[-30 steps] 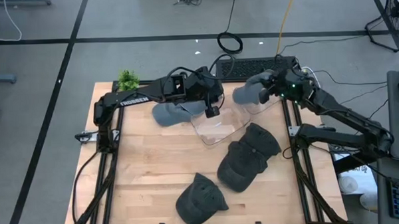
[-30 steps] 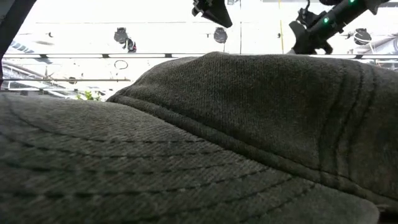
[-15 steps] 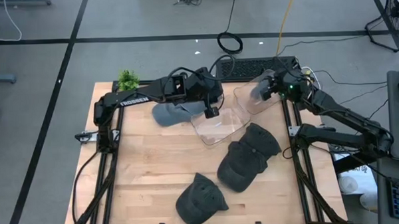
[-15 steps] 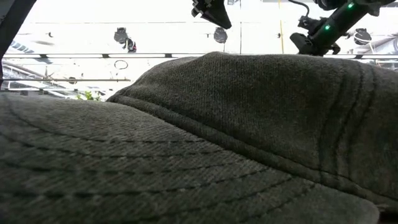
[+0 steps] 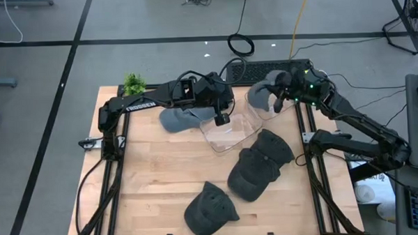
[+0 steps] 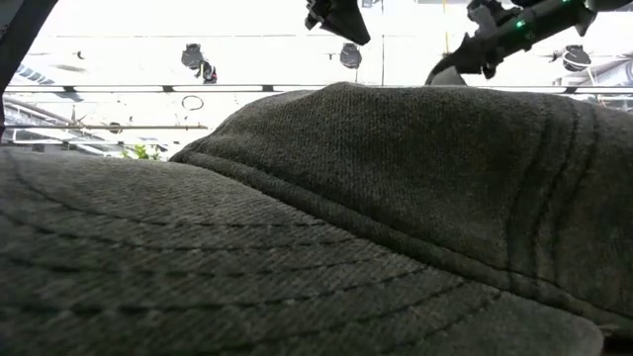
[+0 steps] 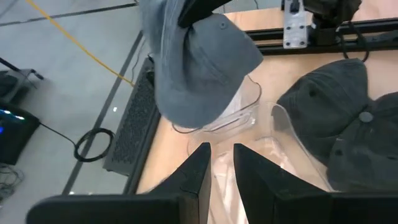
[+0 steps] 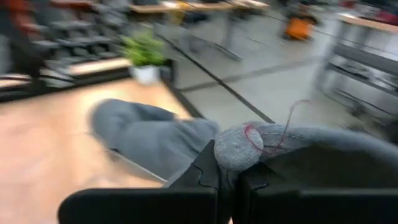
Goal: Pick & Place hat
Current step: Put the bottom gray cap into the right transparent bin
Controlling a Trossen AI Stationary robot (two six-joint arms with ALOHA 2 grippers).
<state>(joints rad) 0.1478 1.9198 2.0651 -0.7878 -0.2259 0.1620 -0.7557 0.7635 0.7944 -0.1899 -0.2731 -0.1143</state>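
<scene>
A blue-grey hat (image 5: 262,93) hangs from my right gripper (image 5: 281,97) over the table's far right corner, beside a clear plastic container (image 5: 234,134). In the left wrist view this hat (image 7: 199,62) hangs just above the container's far rim. My left gripper (image 5: 223,118) is high above the container, its fingers part open and touching nothing. A second blue-grey hat (image 5: 178,120) lies on the table under my left arm. Three dark hats lie nearer, two overlapping (image 5: 259,164) and one alone (image 5: 209,209). My left gripper has only air between its two fingers, coming slanting down from the table's left; the container rests on the table. My right gripper pinches a bunched bit of the hat's cloth (image 8: 242,146) between its fingers, almost level. The hat hangs below, clear of the table.
A small green plant (image 5: 132,83) stands at the far left corner. A keyboard (image 5: 263,70) lies just beyond the far edge. One dark hat (image 6: 297,247) lies right before the low camera and blocks most of its view.
My right gripper has rolled and tipped up toward level while staying over the far right corner. The hat it holds has turned about with it. My left arm has kept still.
</scene>
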